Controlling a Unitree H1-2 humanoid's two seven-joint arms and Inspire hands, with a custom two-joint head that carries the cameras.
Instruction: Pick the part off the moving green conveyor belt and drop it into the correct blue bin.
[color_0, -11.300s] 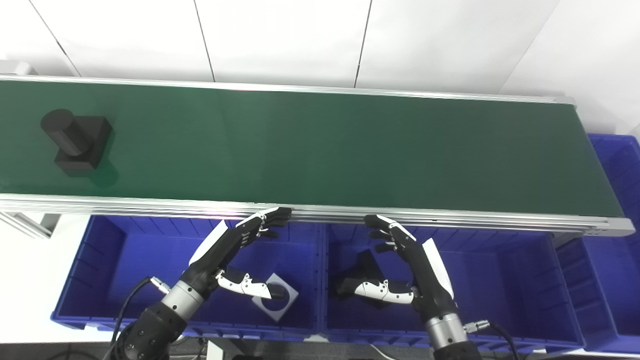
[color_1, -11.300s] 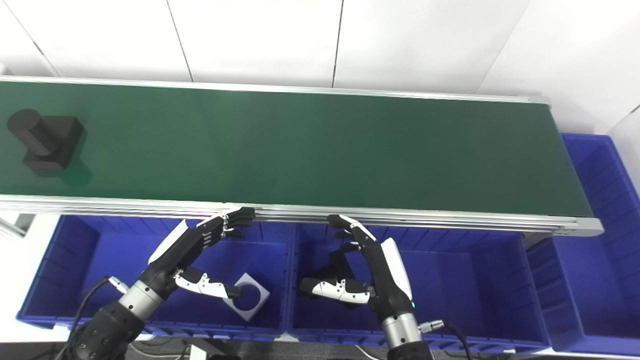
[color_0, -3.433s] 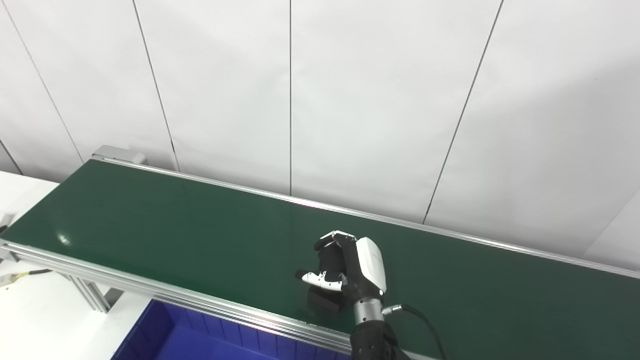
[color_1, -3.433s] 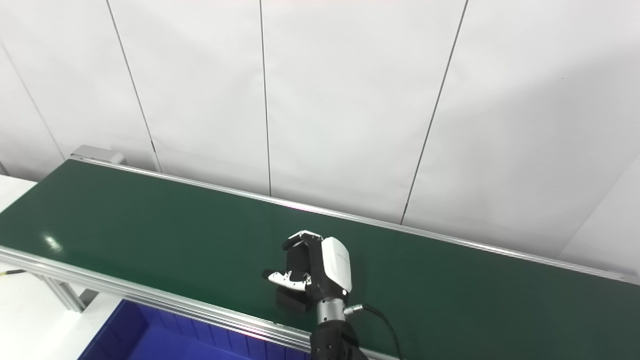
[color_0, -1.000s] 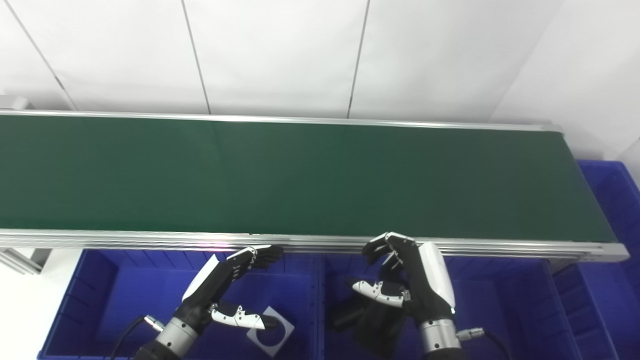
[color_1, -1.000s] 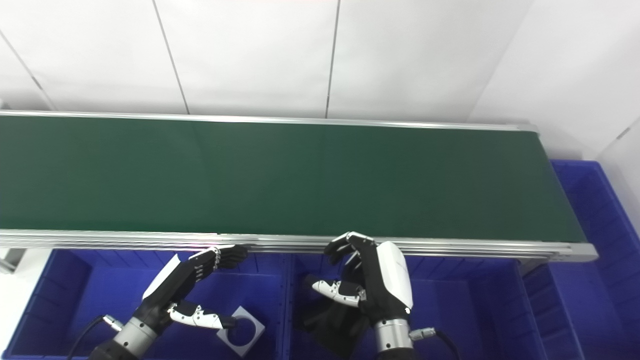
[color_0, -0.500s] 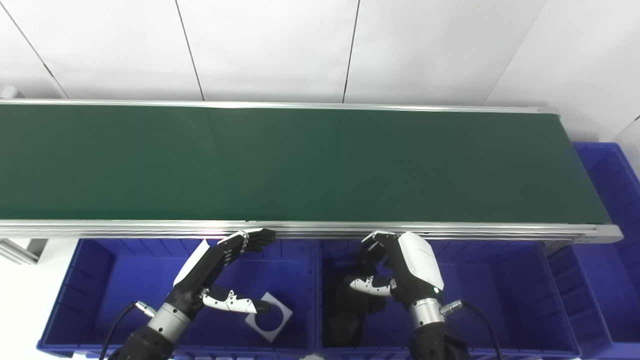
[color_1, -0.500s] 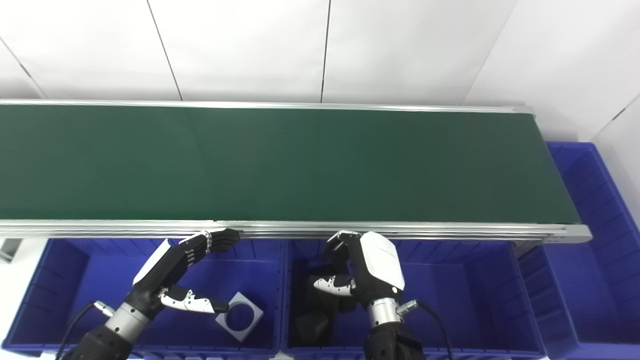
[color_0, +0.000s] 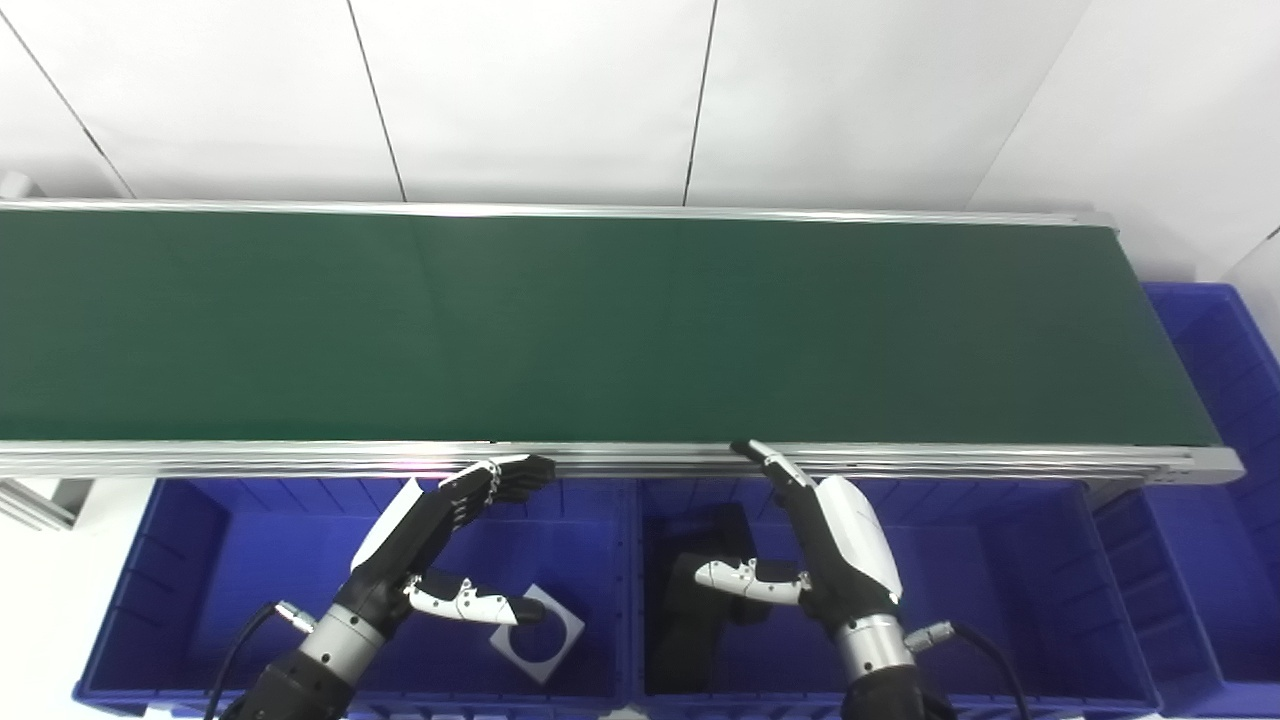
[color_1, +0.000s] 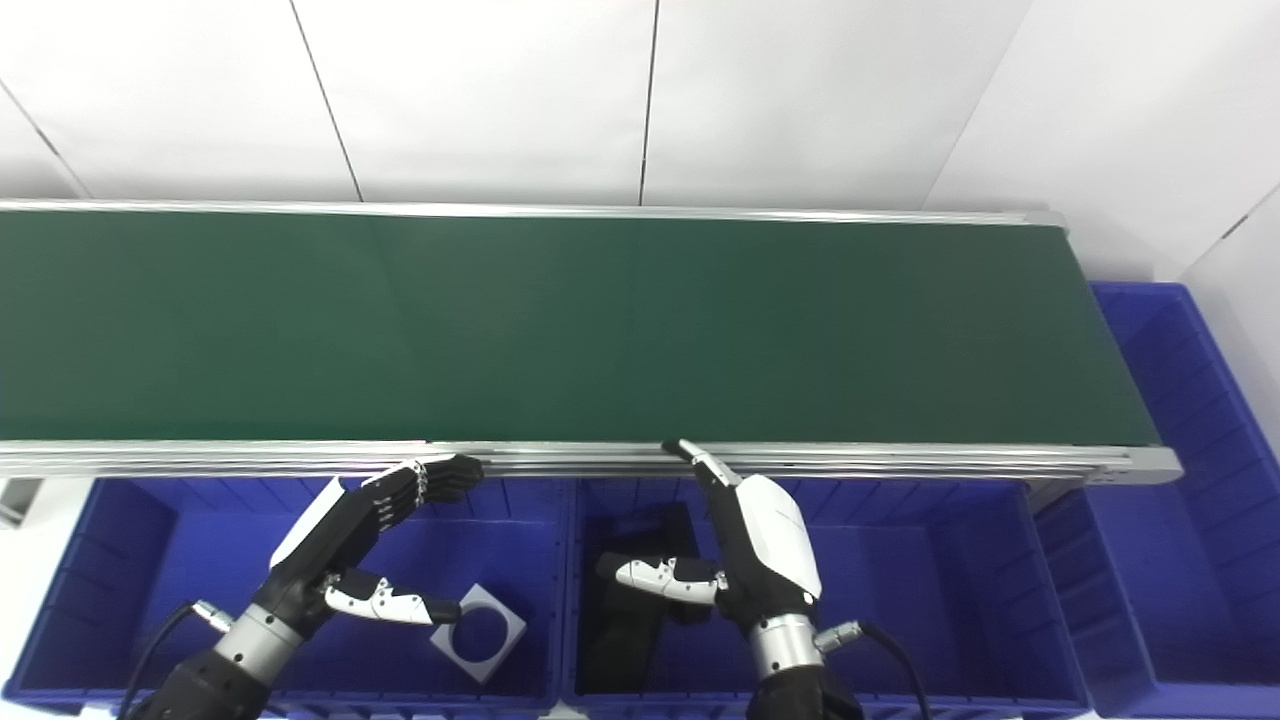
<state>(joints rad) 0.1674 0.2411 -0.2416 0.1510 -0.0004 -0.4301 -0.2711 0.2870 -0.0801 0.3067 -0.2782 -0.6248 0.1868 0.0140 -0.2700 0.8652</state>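
Two hands: both hang over the blue bins below the belt's near rail, and neither holds anything.
Right hand (color_0: 835, 540): fingers stretched out and apart, thumb held out to the side; it grips nothing and hovers above the middle bin.
Left hand (color_0: 430, 545): fingers extended, thumb spread, empty, above the left bin; it looks to be waiting.
Black part (color_0: 700, 610): lies inside the middle blue bin (color_0: 1000, 600), just below and to the left of the right hand, apart from its fingers. Its exact shape is hard to read against the dark shadow.
Left blue bin (color_0: 200, 560): holds a grey square plate with a round hole (color_0: 540, 648), close to the left thumb.
Green conveyor belt (color_0: 600, 320): no part shows anywhere on its visible length.
Far-right blue bin (color_0: 1220, 350): sits past the belt's end; its rim, inner walls and part of its floor are in view.
Step in hand: judging from the open fingers and the part in the bin, the drop is done and this is the release.
Next move: probably lift the right hand clear of the bin without brushing the rail, then watch the belt's left end for a new part.
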